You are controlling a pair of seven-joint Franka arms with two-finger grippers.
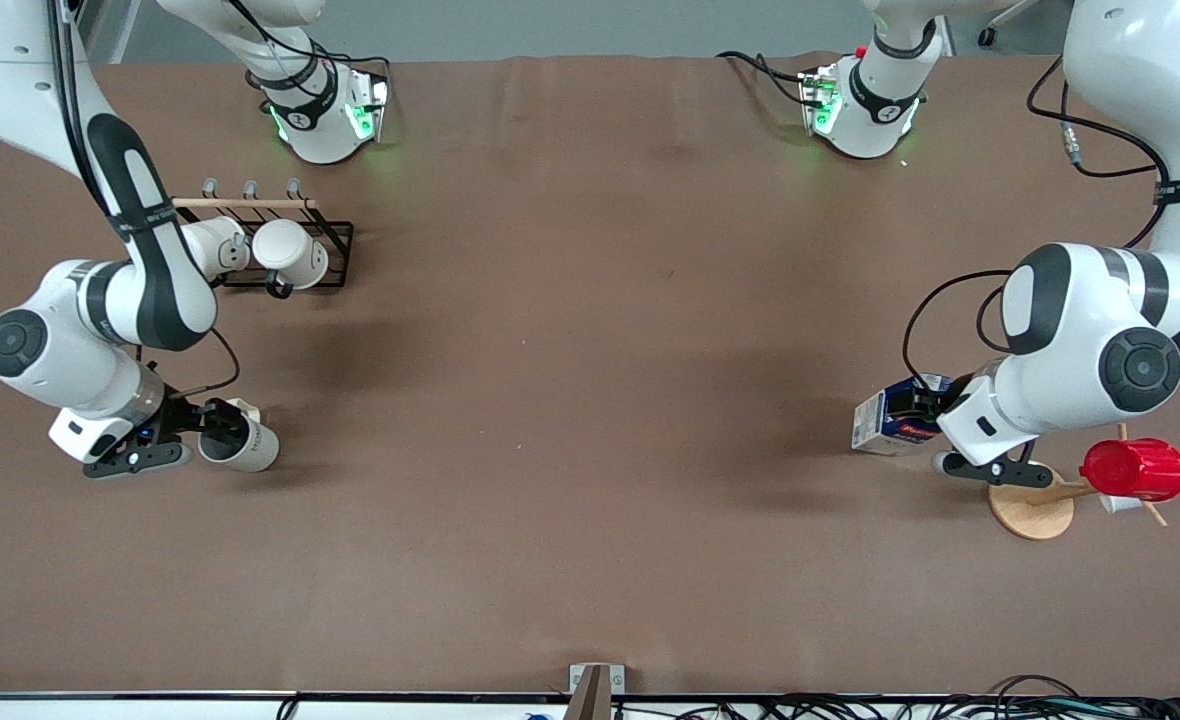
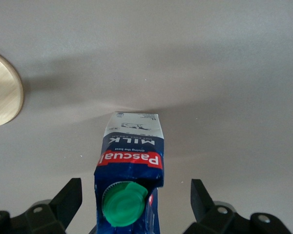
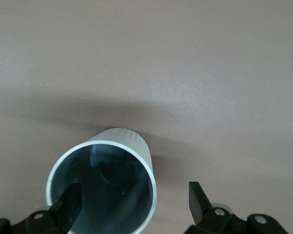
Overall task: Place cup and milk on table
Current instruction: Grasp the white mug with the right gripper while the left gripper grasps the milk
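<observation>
The cup (image 1: pixel 242 443), cream-beige with a grey inside, stands on the brown table (image 1: pixel 590 400) toward the right arm's end. My right gripper (image 1: pixel 218 425) is open at its rim. In the right wrist view one finger (image 3: pixel 71 204) is inside the cup's mouth (image 3: pixel 107 180) and the other finger (image 3: pixel 200 200) is outside, clear of the wall. The milk (image 1: pixel 890 418), a blue and white carton with a green cap (image 2: pixel 124 204), stands on the table toward the left arm's end. My left gripper (image 1: pixel 925 405) is open around its top, with gaps on both sides (image 2: pixel 136 200).
A black wire rack (image 1: pixel 335 250) with two white mugs stands farther from the front camera than the cup. A wooden mug tree with a round base (image 1: pixel 1030 510) and a red ribbed cup (image 1: pixel 1135 468) stands beside the milk; its base also shows in the left wrist view (image 2: pixel 2 90).
</observation>
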